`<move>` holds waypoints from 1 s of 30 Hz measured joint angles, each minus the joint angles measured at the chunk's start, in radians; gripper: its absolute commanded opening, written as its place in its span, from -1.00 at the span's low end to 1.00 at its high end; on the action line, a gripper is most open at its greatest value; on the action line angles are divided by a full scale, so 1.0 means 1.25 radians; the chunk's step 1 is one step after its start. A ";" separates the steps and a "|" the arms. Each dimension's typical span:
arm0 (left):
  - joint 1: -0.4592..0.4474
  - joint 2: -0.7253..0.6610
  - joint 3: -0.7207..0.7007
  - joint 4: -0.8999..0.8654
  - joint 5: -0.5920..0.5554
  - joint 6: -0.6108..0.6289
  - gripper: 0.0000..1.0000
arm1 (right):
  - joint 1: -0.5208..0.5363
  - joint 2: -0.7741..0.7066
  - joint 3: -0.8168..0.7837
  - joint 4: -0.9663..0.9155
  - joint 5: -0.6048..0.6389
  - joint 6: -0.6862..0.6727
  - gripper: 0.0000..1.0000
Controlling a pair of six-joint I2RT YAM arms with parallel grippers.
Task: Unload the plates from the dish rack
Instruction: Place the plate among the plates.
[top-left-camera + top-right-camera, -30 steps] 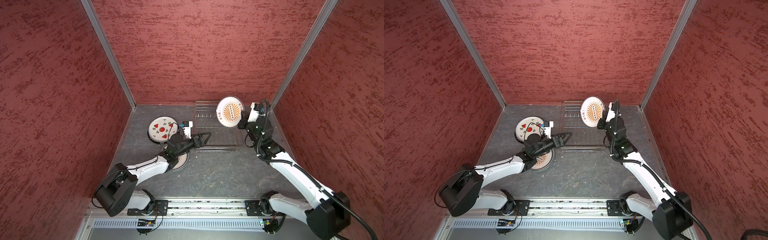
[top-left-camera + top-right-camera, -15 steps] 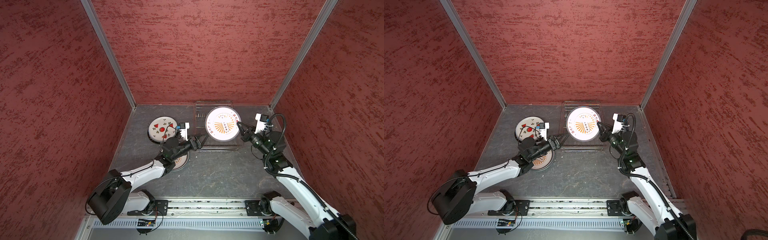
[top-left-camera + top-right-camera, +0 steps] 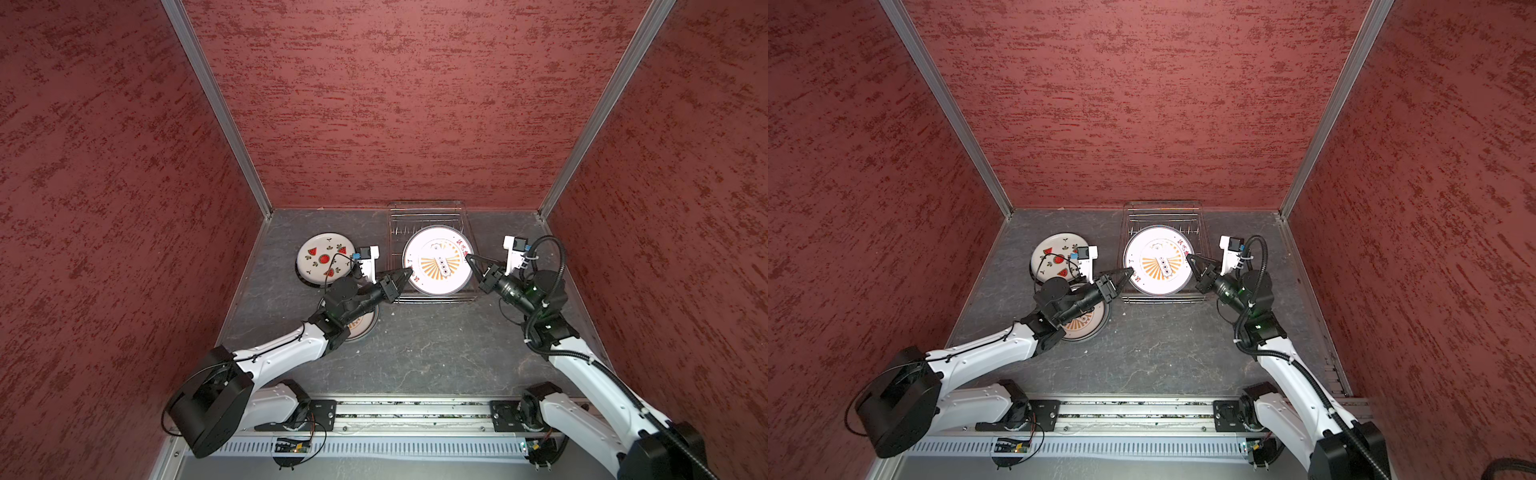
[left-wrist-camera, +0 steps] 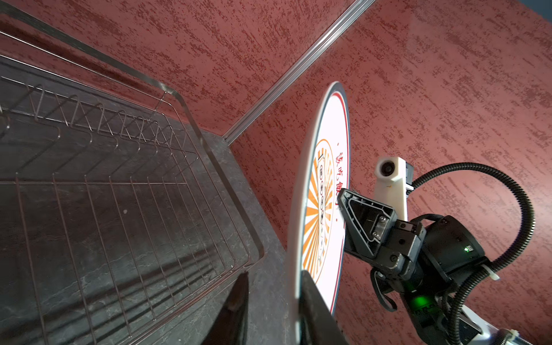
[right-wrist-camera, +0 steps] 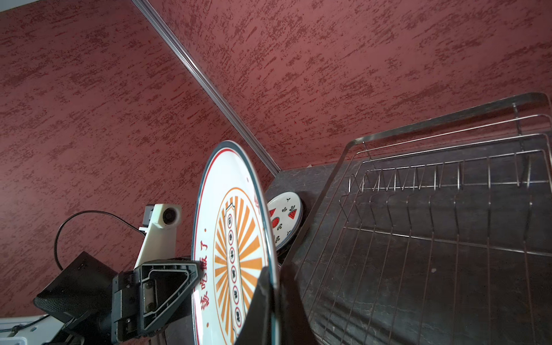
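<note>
— Where is the plate at this moment?

— I have the large sunburst plate [image 3: 437,260] [image 3: 1158,259] up over the dish rack [image 3: 430,210] [image 3: 1163,206]. In both top views its printed face is turned toward the overhead camera. It covers the part of the rack nearer the arm bases. From the left wrist camera I see the plate [image 4: 328,134] standing apart from the rack's wires [image 4: 209,155].

— What has the right claw got?

— My right gripper [image 3: 471,262] [image 3: 1190,258] is clamped on the plate's rim on the right arm's side. In its own wrist view the two fingers [image 5: 257,313] sandwich the plate's edge [image 5: 215,191] with no gap that I can see.

— And the left one?

— The left gripper [image 3: 408,271] [image 3: 1129,271] sits at the opposite rim. Its jaws are narrow but not closed, and they straddle the plate's edge. In the left wrist view one finger [image 4: 316,316] lies over the printed face, though I cannot tell whether it touches. The other finger [image 4: 236,304] stands off from the back of the plate, with dark table showing between them. I read it as parted around the rim and not gripping.

— What else is on the table?

— The watermelon plate [image 3: 322,258] [image 3: 1059,258] lies flat on the table [image 3: 415,353], to the left of the rack, with a dark rim showing beneath it. From the right wrist camera I see it [image 5: 283,218] past the held plate. A smaller sunburst plate [image 3: 365,326] [image 3: 1086,322] lies nearer the arm bases, partly hidden under my left arm
</note>
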 measured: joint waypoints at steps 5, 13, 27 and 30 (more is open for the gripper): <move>-0.005 0.004 0.024 -0.028 -0.009 -0.001 -0.41 | -0.003 0.010 -0.009 0.020 -0.007 0.005 -1.00; -0.005 0.027 0.034 -0.040 -0.014 -0.007 -0.70 | -0.003 0.033 -0.021 0.039 -0.013 0.008 -1.00; -0.005 0.059 0.061 -0.071 -0.016 -0.030 -1.00 | -0.010 0.060 -0.021 0.028 -0.020 -0.017 -0.94; -0.005 0.066 0.061 -0.072 -0.016 -0.038 -1.00 | -0.011 0.065 -0.021 0.022 -0.020 -0.018 -0.83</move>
